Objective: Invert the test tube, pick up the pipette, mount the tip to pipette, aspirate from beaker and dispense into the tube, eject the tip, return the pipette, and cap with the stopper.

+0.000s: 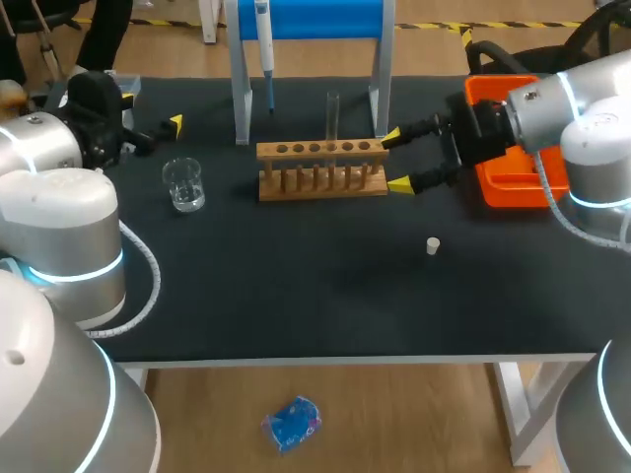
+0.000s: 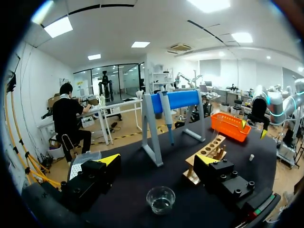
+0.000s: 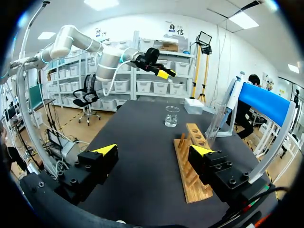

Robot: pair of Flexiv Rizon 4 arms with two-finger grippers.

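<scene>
A clear test tube (image 1: 333, 116) (image 3: 214, 121) stands upright in the wooden rack (image 1: 320, 169) (image 2: 209, 154) (image 3: 192, 161). The pipette (image 1: 264, 39) (image 2: 166, 114) (image 3: 233, 92) hangs on the blue stand (image 1: 306, 20) (image 2: 175, 99). A glass beaker (image 1: 184, 184) (image 2: 160, 199) (image 3: 171, 116) holding a little clear liquid sits left of the rack. The small white stopper (image 1: 432, 245) (image 2: 251, 157) lies on the mat in front of the rack's right end. My right gripper (image 1: 396, 160) (image 3: 154, 149) is open at the rack's right end, holding nothing. My left gripper (image 1: 148, 113) (image 2: 158, 160) is open and empty, back left of the beaker.
An orange tray (image 1: 513, 168) (image 2: 229, 126) sits at the right under my right arm. The black mat (image 1: 315, 296) has free room in front of the rack. The blue stand's legs straddle the space behind the rack.
</scene>
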